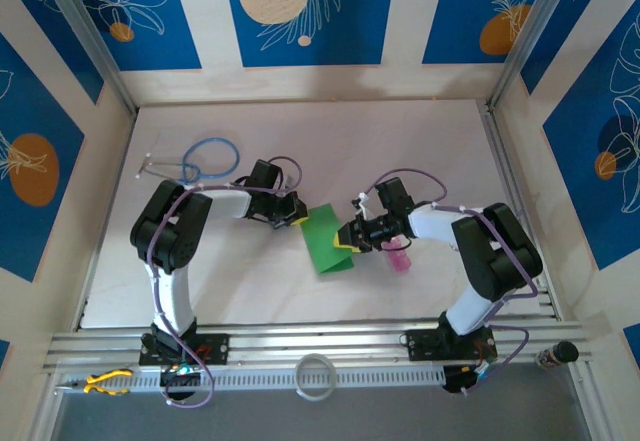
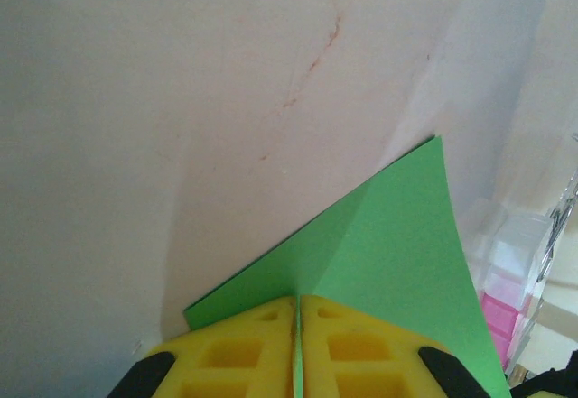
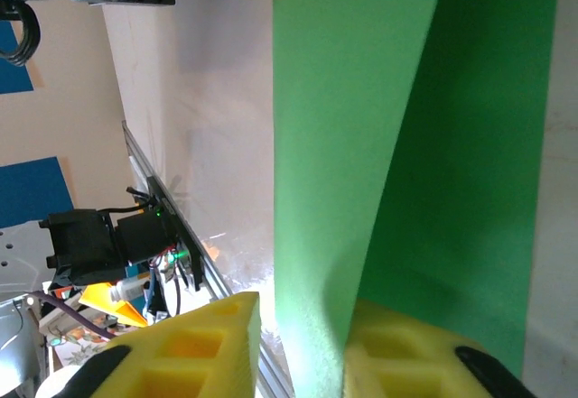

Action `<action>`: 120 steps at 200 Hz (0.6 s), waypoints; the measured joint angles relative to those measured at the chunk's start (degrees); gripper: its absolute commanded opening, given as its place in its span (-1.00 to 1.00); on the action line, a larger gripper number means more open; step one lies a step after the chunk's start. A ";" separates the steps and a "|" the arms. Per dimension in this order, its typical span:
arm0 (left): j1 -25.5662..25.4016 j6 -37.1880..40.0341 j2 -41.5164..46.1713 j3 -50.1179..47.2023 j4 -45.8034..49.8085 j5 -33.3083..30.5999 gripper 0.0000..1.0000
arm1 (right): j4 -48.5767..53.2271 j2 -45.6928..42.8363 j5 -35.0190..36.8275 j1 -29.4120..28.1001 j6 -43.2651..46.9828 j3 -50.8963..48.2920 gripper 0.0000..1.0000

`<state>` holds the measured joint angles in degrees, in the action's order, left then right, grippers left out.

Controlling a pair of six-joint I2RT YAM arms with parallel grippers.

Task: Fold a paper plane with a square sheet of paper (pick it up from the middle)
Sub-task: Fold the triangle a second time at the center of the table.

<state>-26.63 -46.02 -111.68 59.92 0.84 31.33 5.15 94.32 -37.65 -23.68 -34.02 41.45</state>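
The green sheet of paper (image 1: 325, 246), folded into a narrower creased shape, lies just below the centre of the top view on the white table (image 1: 430, 151), between the two arms. The left gripper (image 1: 298, 217) meets its upper left corner. In the left wrist view its yellow fingers (image 2: 235, 353) are pressed together at the bottom edge with the sheet pinched in the seam between them, and the rest of the paper fans up to the right. The right gripper (image 1: 347, 242) sits at the sheet's right edge. In the right wrist view its jaws stand a little apart astride the folded paper: one finger (image 3: 194, 348) shows a thin sliver of daylight beside the sheet, and the other lies against it. A small pink and clear plastic box lies just right of that gripper. A blue-tubed stethoscope (image 1: 205, 159) lies in the upper left.
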 measured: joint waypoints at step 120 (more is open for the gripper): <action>-0.11 1.40 8.26 -1.38 -0.02 -1.97 -0.13 | -2.84 2.60 5.75 -1.03 -8.17 -0.11 -0.86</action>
<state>-26.74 -44.62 -103.42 58.54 0.82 29.36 2.31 96.92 -31.90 -24.71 -42.19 41.34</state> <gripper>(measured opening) 0.427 0.072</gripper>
